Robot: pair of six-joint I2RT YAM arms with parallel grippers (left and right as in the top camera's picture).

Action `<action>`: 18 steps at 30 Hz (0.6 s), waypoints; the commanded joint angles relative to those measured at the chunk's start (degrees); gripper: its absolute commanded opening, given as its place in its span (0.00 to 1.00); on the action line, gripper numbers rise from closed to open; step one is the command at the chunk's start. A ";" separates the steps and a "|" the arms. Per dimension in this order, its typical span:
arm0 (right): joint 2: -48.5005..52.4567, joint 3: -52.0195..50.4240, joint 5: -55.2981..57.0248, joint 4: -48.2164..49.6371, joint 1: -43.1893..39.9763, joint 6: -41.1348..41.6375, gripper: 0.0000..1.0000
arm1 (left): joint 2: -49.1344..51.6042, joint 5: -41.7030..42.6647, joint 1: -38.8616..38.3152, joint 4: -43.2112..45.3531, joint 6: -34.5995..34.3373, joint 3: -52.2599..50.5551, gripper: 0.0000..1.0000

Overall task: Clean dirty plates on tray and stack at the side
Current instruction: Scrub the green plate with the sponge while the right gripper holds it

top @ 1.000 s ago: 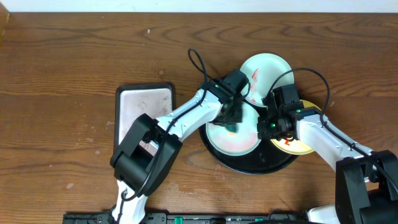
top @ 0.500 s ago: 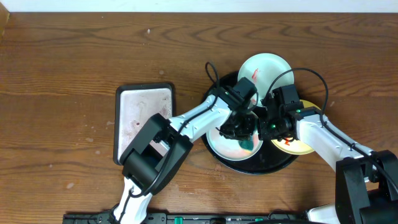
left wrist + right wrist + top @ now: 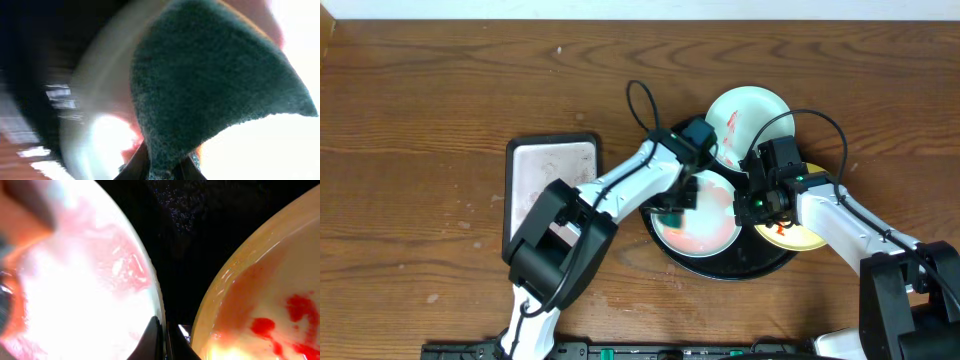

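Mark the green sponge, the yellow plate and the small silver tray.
green sponge [image 3: 210,85], left wrist view, middle of its scouring face.
yellow plate [image 3: 260,295], right wrist view, sauce-smeared inner surface.
silver tray [image 3: 552,180], overhead view, bare centre.

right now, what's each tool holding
left tool: shut on the green sponge
right tool: shut on the rim of the pale plate

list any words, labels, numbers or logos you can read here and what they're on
None: no readable text in any view.
The pale plate being wiped, the other pale plate, the yellow plate, the black tray, the green sponge and the silver tray show no lettering.
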 commanded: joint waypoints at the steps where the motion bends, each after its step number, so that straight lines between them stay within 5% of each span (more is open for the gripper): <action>1: 1.09 -0.72 2.51 -1.09 -0.15 -1.27 0.01 | 1.90 -15.58 2.14 -1.62 0.20 -0.15 0.11; 7: 1.09 -0.72 2.73 -1.07 -0.15 -1.51 0.01 | 2.51 3.61 0.44 9.31 -1.05 -0.68 0.11; 18: 1.09 -0.72 2.71 -1.18 -0.15 -1.66 0.01 | 5.25 9.73 -8.63 16.81 -0.33 -0.68 0.17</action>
